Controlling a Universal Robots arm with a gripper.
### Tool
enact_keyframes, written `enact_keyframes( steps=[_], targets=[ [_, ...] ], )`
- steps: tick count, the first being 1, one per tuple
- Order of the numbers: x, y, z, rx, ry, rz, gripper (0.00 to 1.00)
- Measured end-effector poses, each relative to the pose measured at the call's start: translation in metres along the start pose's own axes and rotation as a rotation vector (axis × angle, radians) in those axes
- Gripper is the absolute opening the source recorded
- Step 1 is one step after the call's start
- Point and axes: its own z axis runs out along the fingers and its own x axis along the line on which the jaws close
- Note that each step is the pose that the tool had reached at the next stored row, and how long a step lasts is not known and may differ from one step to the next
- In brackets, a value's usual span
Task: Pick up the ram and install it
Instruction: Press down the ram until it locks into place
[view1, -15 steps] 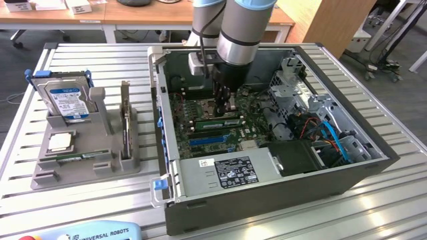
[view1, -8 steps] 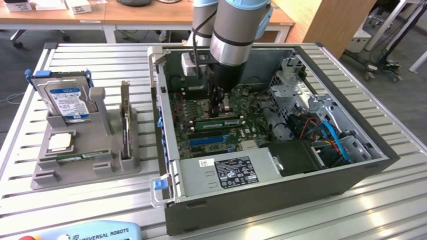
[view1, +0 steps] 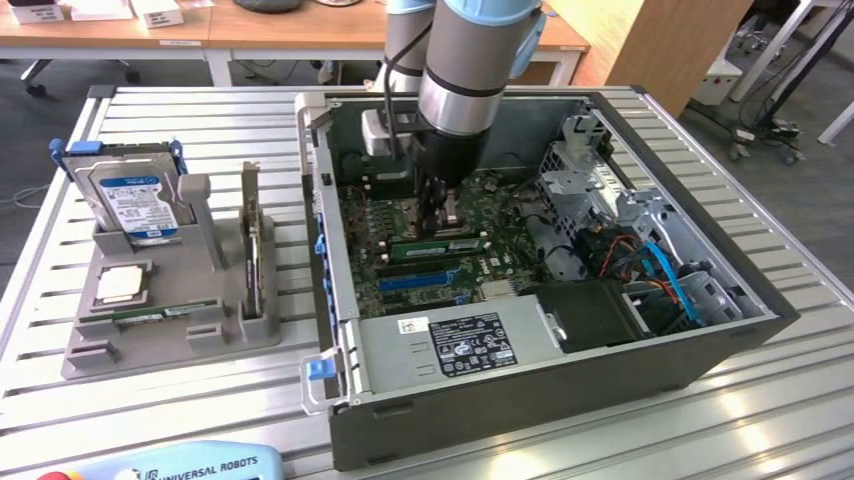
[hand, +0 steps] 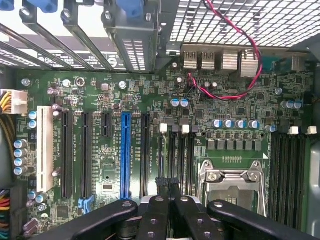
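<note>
grip first: the gripper (hand: 167, 186) is clenched, its dark fingertips pressed together low over the motherboard (hand: 100, 100). i cannot tell whether anything thin is pinched between them. just beyond the tips run the black memory slots (hand: 181, 155) with white latches at their far ends, and beside them sits the silver-framed cpu socket (hand: 232, 181). further on are the long blue slot (hand: 125, 155) and, near the rear ports, a red wire (hand: 252, 60).

from the exterior view, the gripper (view1: 445, 222) stands upright inside the open case (view1: 534, 410). the ram (view1: 434, 244), a narrow green stick, lies along the board right at the fingertips, apparently in a slot. whether it is fully seated is hidden by the arm. well apart, on the grey tray (view1: 160, 350) at the exterior view's left, a second green stick (view1: 144, 314) lies in its groove near the hard drive (view1: 134, 200).

my read is that this is the seating stage. to do it well, the push should be straight down along the slot, with even pressure over the stick's length and no sideways lean. the closed tips should land on the stick's top edge, not on the chips or the neighbouring socket. both latches closing would be the sign of success.
</note>
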Motion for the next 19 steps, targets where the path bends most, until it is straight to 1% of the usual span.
enact_keyframes(
  steps=[7, 13, 19],
  targets=[
    [0.0002, 0.0015, 0.0065, 0.0004, 0.0000, 0.000, 0.10],
    [0.0002, 0.0018, 0.0072, 0.0005, -0.0001, 0.000, 0.10],
    [0.0004, 0.0019, 0.0109, 0.0008, 0.0000, 0.000, 0.10]
  ],
)
